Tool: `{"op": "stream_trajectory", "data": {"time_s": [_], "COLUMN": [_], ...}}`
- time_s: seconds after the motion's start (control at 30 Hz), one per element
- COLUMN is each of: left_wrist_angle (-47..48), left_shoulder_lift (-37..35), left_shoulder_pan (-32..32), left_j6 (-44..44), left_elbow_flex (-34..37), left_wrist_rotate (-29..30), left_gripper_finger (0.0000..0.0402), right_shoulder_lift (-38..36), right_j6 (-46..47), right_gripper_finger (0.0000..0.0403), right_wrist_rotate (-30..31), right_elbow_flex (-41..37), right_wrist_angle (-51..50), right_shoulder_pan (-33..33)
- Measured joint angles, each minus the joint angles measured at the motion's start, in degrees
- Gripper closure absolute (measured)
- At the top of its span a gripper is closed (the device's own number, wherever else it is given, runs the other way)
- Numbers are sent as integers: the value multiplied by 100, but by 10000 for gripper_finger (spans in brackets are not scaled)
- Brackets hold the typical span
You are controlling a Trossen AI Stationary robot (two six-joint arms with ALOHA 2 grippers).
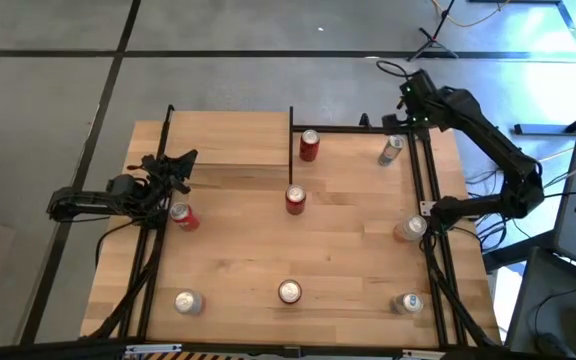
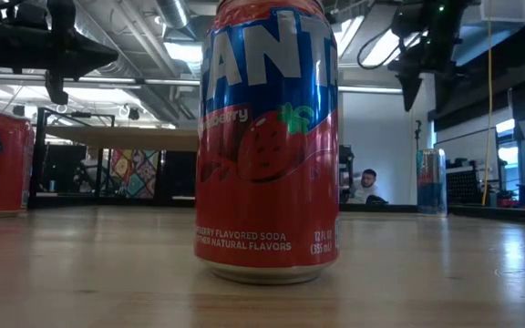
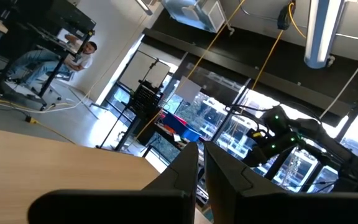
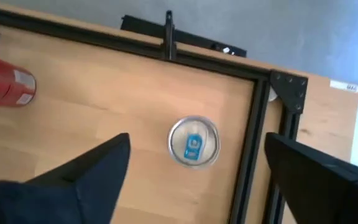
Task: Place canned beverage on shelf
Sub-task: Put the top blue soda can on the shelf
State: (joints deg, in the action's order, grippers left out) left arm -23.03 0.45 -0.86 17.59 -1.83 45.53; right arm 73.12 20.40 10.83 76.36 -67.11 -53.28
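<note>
Your right gripper [image 1: 405, 108] hangs over the table's far right corner with its fingers [image 4: 86, 174] spread wide, holding nothing. Directly beneath it, between the fingers in the right wrist view, stands a silver-and-blue can [image 4: 193, 141], just inside the black frame rail [image 4: 248, 155]. Farther off lies a red can [image 1: 310, 145] near the shelf [image 1: 230, 140], the light-wood board with thin black posts at the table's far left. Your left gripper [image 1: 183, 165] sits at the table's left edge by the shelf's near corner, fingers [image 3: 185, 174] pressed almost together and empty; a red can [image 1: 181, 216] lies just beside it. Other cans stand scattered across the tabletop [image 1: 348, 250].
</note>
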Motion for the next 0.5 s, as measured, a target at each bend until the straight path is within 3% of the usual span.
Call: {"op": "stream_trajectory", "data": {"time_s": [0.17,0.5], "left_wrist_angle": [0,0], "left_shoulder_lift": [2,2], "left_shoulder_pan": [0,0], "left_j6": [-1,-1], "left_elbow_flex": [-2,-2], "left_wrist_rotate": [-1,-19], "left_gripper_finger": [379,379], "right_shoulder_lift": [368,1165], "right_j6": [102,120], "right_gripper_finger": [16,44], "right_wrist_rotate": [-186,-219], "right_elbow_flex": [2,-1], "right_wrist_angle": [-184,-445], "right_shoulder_pan": [-4,-4]}}
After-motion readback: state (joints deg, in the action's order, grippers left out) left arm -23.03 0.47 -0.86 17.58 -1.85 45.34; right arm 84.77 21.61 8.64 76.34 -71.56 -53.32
